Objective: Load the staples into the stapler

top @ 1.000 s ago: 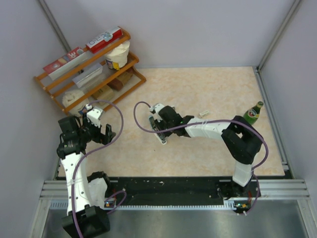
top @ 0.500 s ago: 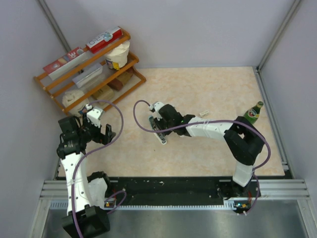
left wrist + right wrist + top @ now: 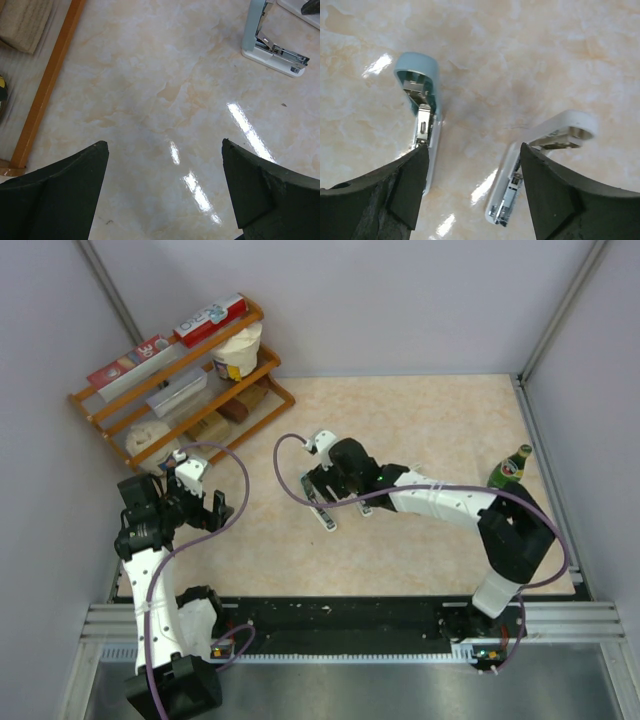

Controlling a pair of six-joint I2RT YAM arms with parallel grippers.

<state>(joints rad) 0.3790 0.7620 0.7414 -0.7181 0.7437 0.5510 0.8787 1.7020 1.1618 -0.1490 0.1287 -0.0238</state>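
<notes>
Two staplers lie open side by side on the marble table. The pale blue stapler (image 3: 422, 95) (image 3: 322, 504) (image 3: 270, 45) is the left one in the right wrist view, the white stapler (image 3: 540, 150) the right one. My right gripper (image 3: 474, 147) (image 3: 328, 482) hovers over them, open, with bare table between its fingers. The white stapler lies on the table below the right finger. The staples (image 3: 411, 469) show as a tiny whitish packet just beyond my right forearm. My left gripper (image 3: 165, 145) (image 3: 212, 506) hangs open over bare table, well left of the staplers.
An orange wooden shelf (image 3: 180, 390) with boxes and a cup stands at the back left; its bottom rail (image 3: 47, 85) runs beside my left gripper. A green bottle (image 3: 510, 468) stands by the right wall.
My right gripper has opened and its arm has shifted slightly back and to the right above the staplers. The left arm has not moved.
</notes>
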